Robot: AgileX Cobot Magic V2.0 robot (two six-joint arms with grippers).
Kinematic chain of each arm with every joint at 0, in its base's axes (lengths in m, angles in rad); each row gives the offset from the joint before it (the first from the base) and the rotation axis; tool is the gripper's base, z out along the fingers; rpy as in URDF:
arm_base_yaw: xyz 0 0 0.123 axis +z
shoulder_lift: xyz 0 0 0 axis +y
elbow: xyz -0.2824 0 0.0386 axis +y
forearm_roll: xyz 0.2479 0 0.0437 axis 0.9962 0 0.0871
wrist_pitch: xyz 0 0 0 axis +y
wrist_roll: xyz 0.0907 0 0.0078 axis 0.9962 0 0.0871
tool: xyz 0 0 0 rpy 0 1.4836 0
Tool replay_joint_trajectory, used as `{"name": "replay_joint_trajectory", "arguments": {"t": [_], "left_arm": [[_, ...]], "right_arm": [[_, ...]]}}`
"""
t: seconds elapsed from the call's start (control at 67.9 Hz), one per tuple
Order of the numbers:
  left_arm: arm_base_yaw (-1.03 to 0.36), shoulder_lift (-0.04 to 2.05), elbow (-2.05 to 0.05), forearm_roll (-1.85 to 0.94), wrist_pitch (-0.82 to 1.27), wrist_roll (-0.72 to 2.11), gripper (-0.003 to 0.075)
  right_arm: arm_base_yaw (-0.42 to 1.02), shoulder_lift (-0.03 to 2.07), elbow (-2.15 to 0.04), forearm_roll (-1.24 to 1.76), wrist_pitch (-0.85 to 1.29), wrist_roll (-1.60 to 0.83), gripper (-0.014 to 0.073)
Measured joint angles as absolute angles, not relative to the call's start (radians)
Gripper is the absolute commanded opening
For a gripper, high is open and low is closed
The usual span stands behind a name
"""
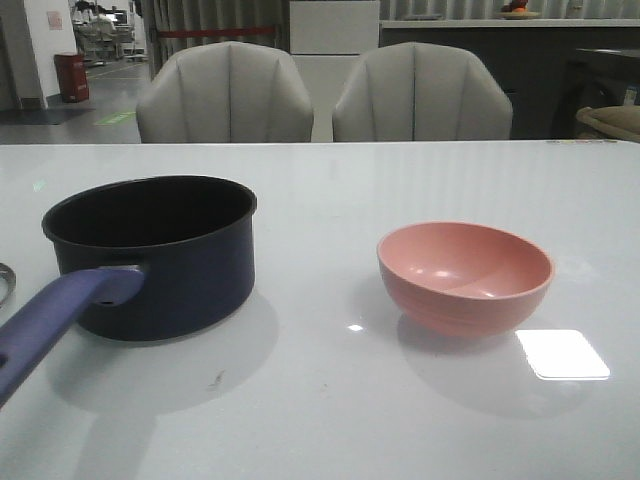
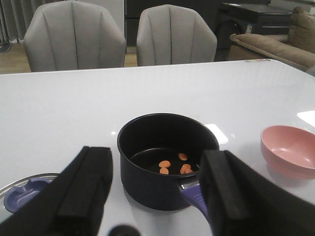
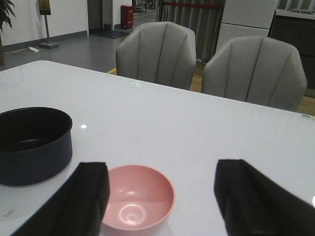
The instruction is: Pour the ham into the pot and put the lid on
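The ham [image 2: 174, 165] is lying inside the pot [image 1: 160, 255] on the tabletop [image 1: 330, 400]; the lid [image 2: 22, 191] is resting beside it. Left end effector [image 2: 157, 196] and right end effector [image 3: 162, 196] are gaping wide, empty; no writing is legible

Bare table [image 1: 330, 420] between pot [image 1: 165, 260] and bowl [image 1: 465, 278].

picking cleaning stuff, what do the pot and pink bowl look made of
Pot: probably coated metal, dark navy with a matte, nearly black inside and a smooth purple-blue handle, likely plastic. Bowl: looks like pink plastic, semi-gloss, with soft highlights inside.
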State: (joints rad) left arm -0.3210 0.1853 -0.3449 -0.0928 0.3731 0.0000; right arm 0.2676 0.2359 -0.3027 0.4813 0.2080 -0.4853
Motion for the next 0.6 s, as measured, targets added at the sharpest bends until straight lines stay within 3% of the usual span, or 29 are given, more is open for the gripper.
{"name": "replay_joint_trajectory", "arguments": {"t": [0.074,0.133,0.295,0.383,0.515,0.604], "left_arm": [[-0.321,0.185,-0.345,-0.093,0.373,0.0,0.0445],[-0.321,0.185,-0.345,-0.093,0.373,0.0,0.0445],[-0.321,0.185,-0.345,-0.093,0.373,0.0,0.0445],[-0.321,0.185,-0.345,-0.093,0.373,0.0,0.0445],[-0.321,0.185,-0.345,-0.093,0.373,0.0,0.0449],[-0.321,0.185,-0.345,-0.093,0.376,0.0,0.0491]], "right_arm": [[0.268,0.215,-0.263,0.487,0.208,-0.485,0.054],[0.268,0.211,-0.242,0.49,0.208,-0.485,0.0479],[0.268,0.211,-0.219,0.492,0.195,-0.485,0.0111],[0.268,0.211,-0.219,0.492,0.192,-0.485,0.0162],[0.268,0.211,-0.219,0.494,0.191,-0.485,0.0162],[0.268,0.211,-0.219,0.494,0.191,-0.485,0.0162]]}}
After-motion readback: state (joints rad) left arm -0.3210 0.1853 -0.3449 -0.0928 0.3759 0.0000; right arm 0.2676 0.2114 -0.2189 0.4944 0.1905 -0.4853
